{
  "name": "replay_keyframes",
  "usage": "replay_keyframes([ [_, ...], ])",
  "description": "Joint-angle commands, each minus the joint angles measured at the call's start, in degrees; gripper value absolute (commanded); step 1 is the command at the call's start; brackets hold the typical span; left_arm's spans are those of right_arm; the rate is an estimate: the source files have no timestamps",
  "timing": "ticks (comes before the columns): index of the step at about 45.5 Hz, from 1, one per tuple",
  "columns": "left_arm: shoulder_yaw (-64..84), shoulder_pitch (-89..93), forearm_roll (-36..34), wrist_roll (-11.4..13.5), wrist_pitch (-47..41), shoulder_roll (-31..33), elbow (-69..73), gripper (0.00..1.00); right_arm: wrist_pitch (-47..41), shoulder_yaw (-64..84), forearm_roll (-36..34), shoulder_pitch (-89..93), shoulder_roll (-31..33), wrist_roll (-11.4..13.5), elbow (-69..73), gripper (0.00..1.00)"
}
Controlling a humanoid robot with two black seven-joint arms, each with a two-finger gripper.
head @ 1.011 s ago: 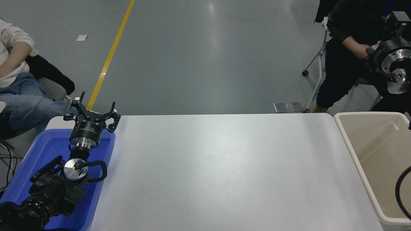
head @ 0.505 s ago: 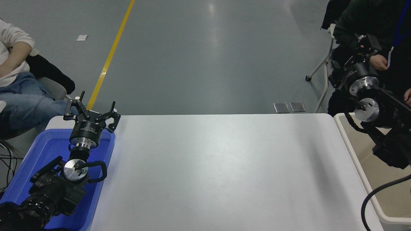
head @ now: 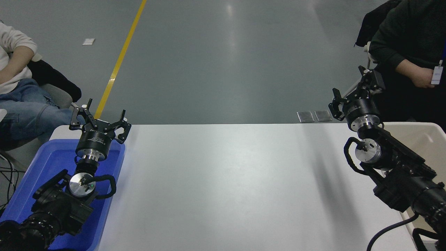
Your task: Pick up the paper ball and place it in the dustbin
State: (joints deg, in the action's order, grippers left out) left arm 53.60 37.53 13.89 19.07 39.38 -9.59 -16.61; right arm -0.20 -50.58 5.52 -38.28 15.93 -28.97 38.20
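The paper ball does not show anywhere in the head view. The cream-beige dustbin [head: 423,134] stands at the table's right end, largely covered by my right arm. My right gripper [head: 352,91] is open and empty. It hangs over the table's far right corner, just left of the dustbin, pointing away from me. My left gripper [head: 99,118] is open and empty, parked over the far end of the blue tray [head: 38,164] at the lower left.
The white table [head: 226,181] spans the middle. A person in dark clothes stands at the top right with a hand [head: 422,78] close behind my right gripper. Another person [head: 17,76] sits at the far left.
My right arm has swung in from the right edge, leftward and down, to the table's far right corner and now covers much of the dustbin. The standing person has shifted right. The left arm is still.
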Motion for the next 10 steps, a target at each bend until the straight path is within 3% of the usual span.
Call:
replay_keyframes([
  [1, 0.01, 0.00, 0.00, 0.00, -0.01, 0.01, 0.00, 0.99, -0.24, -0.31, 0.02, 2.59, -0.99, -5.83, -0.06, 1.00],
  [10, 0.01, 0.00, 0.00, 0.00, -0.01, 0.01, 0.00, 0.99, -0.24, -0.23, 0.02, 2.50, -0.99, -5.83, -0.06, 1.00],
])
